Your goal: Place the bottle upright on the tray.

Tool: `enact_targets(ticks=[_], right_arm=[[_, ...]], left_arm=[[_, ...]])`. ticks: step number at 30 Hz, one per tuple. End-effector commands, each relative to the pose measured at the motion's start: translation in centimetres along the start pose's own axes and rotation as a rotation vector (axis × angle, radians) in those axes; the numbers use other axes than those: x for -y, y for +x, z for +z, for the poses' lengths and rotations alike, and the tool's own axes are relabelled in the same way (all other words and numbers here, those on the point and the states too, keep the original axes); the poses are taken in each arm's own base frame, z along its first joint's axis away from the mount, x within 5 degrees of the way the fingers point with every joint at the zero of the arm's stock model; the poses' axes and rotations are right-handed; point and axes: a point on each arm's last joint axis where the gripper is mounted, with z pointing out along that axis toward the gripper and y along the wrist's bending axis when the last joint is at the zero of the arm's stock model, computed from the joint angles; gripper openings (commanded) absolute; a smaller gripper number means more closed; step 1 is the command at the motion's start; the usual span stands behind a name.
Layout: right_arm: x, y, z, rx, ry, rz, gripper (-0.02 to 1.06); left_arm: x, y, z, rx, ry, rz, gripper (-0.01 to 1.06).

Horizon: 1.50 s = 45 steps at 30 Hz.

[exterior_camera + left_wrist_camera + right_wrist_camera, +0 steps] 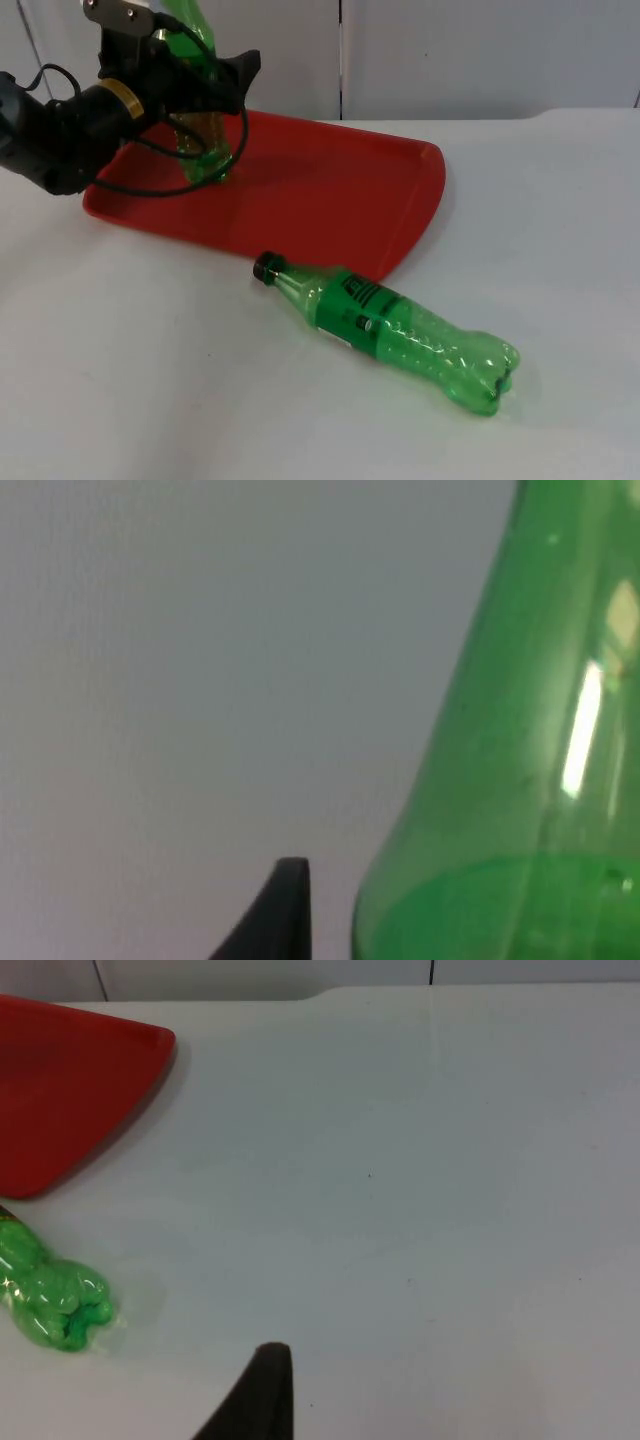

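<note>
While my left tool (205,75) is opening around the upright green bottle (205,150) at the far left of the red tray (330,200), the danger sits in how I let it go. Its base looks to be on or just above the tray floor near the back rim; I cannot tell which, since my arm hides part of it. If I release before the base sits flat, or drag a finger along the neck on leaving, this tall, light, empty-looking bottle would likely tip and roll across the tray. In my left wrist view the bottle's green shoulder (520,780) stands just beside one black fingertip (285,910), so there is little room for a clean retreat. Further right, a second green bottle (390,330) lies on its side on the white worktop (550,250), just off the tray's near edge, black cap toward the tray; a falling bottle could knock it or send it rolling. My right tool waits over the worktop, its base end (55,1305) near one fingertip (262,1395); that tool is open.
</note>
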Motion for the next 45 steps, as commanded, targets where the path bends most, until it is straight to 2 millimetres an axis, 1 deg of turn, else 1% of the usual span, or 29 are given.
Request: enact_targets(ticks=[1,4,5,7,8,13,14,19,20,25,26,30,31,37,38,40,42,43,44,45], right_arm=[[0.0,0.0,0.0,0.007,0.005,0.004,1.05],[0.0,0.0,0.0,0.007,0.005,0.004,1.05],[0.0,0.0,0.0,0.007,0.005,0.004,1.05],[0.0,0.0,0.0,0.007,0.005,0.004,1.05],[0.0,0.0,0.0,0.007,0.005,0.004,1.05],[0.0,0.0,0.0,0.007,0.005,0.004,1.05],[0.0,0.0,0.0,0.007,0.005,0.004,1.05],[0.0,0.0,0.0,0.007,0.005,0.004,1.05],[0.0,0.0,0.0,0.007,0.005,0.004,1.05],[0.0,0.0,0.0,0.007,0.005,0.004,1.05],[0.0,0.0,0.0,0.007,0.005,0.004,1.05],[0.0,0.0,0.0,0.007,0.005,0.004,1.05],[0.0,0.0,0.0,0.007,0.005,0.004,1.05],[0.0,0.0,0.0,0.007,0.005,0.004,1.05],[0.0,0.0,0.0,0.007,0.005,0.004,1.05],[0.0,0.0,0.0,0.007,0.005,0.004,1.05],[0.0,0.0,0.0,0.007,0.005,0.004,1.05],[0.0,0.0,0.0,0.007,0.005,0.004,1.05],[0.0,0.0,0.0,0.007,0.005,0.004,1.05],[0.0,0.0,0.0,0.007,0.005,0.004,1.05]], left_arm=[[0.1,0.0,-0.3,-0.006,0.007,0.016,1.05],[-0.2,0.2,-0.7,-0.018,-0.001,0.006,1.05],[-0.7,0.1,-1.0,-0.019,-0.013,0.005,1.05],[-0.9,0.2,-1.7,-0.041,-0.011,-0.001,1.05],[-0.9,0.2,-1.7,-0.041,-0.011,-0.001,1.05],[-0.1,-0.4,-3.5,-0.08,-0.006,-0.01,1.05],[-0.1,-0.4,-3.5,-0.08,-0.006,-0.01,1.05],[0.8,-1.3,-5.6,-0.12,-0.006,-0.03,1.05],[0.8,-1.3,-5.6,-0.12,-0.006,-0.03,1.05],[1.2,-2.2,-8.2,-0.152,-0.024,-0.053,1.05],[1.2,-2.2,-8.2,-0.152,-0.024,-0.053,1.05],[1.4,-3.5,-10.3,-0.161,-0.042,-0.066,1.05],[1.4,-3.5,-10.3,-0.161,-0.042,-0.066,1.05],[2.6,-5.9,-13.0,-0.171,-0.044,-0.037,1.05],[2.6,-5.9,-13.0,-0.171,-0.044,-0.037,1.05],[3.0,-6.9,-13.7,-0.161,-0.041,-0.042,1.05],[3.5,-8.0,-14.3,-0.149,-0.02,-0.09,1.05],[3.8,-8.7,-14.6,-0.14,-0.007,-0.125,1.05],[3.8,-8.7,-14.6,-0.14,-0.007,-0.125,1.05],[4.0,-9.5,-14.8,-0.134,0.013,-0.137,1.05]])
